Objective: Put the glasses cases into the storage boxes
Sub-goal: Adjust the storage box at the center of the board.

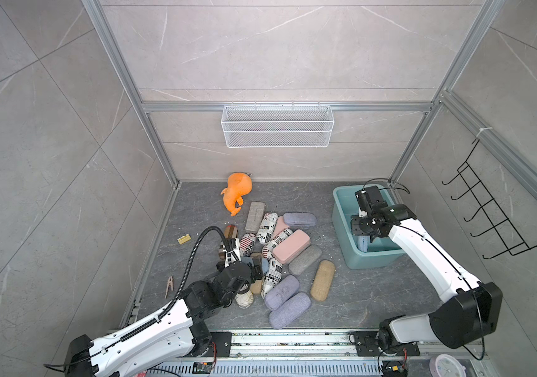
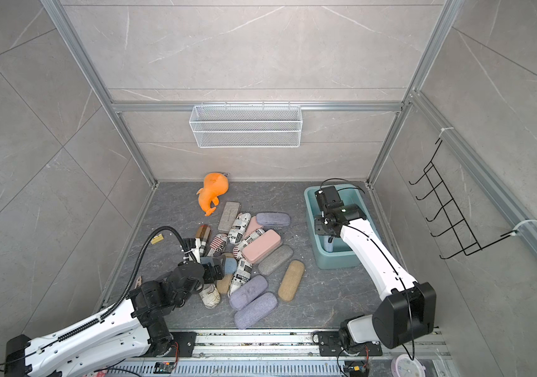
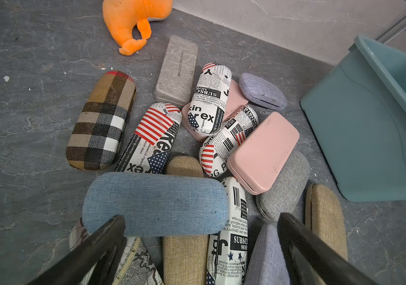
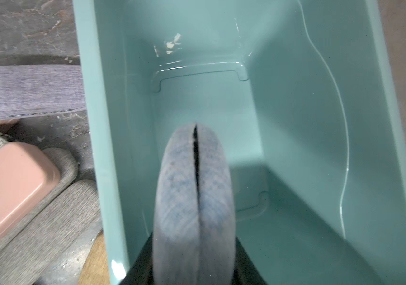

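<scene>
One blue case [image 4: 194,197] stands clamped in the right pincer [image 4: 193,261], inside the teal tub [image 4: 295,123]

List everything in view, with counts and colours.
glasses cases: about seventeen, mixed colours, piled mid-floor
tub: one, teal, right of pile
held case: one, pale blue, inside tub
plush toy: one, orange, behind pile
wire basket: one, white, back wall
hook rack: one, black, side wall
small block: one, yellow, left of pile
clothespin: one, wooden, floor's left edge
clock: one, pink, front right corner
left tool: one, black, open above blue case
right tool: one, black, shut on held case
</scene>
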Robot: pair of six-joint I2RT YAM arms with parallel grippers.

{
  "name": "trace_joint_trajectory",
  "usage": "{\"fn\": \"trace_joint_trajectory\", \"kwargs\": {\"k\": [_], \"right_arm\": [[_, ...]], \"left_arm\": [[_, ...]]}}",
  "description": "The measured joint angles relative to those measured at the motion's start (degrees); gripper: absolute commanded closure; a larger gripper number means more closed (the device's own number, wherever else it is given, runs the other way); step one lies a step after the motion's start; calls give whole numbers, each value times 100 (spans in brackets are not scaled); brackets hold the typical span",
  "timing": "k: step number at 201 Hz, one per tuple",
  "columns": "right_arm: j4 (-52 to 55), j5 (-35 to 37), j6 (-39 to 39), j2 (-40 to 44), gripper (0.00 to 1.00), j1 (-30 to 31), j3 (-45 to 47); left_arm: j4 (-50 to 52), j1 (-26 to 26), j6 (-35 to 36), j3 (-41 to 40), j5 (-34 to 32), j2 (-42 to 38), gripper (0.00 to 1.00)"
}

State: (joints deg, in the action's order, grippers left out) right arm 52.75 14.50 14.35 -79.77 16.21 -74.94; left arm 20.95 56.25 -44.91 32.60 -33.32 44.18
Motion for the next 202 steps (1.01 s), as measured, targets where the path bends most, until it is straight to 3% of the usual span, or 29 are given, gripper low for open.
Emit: {"fn": "trace_joint_trajectory", "kwargs": {"k": [62, 131, 202], "right_arm": [[17, -651, 286, 348, 69, 122, 68], [-170, -1305, 562, 175, 69, 339, 74], [15, -719, 28, -949, 70, 153, -1067]], "left_arm": [[2, -2, 144, 39, 83, 24, 2], [15, -4, 190, 44, 85, -94, 2], [48, -7, 188, 57, 90, -181, 1]]}}
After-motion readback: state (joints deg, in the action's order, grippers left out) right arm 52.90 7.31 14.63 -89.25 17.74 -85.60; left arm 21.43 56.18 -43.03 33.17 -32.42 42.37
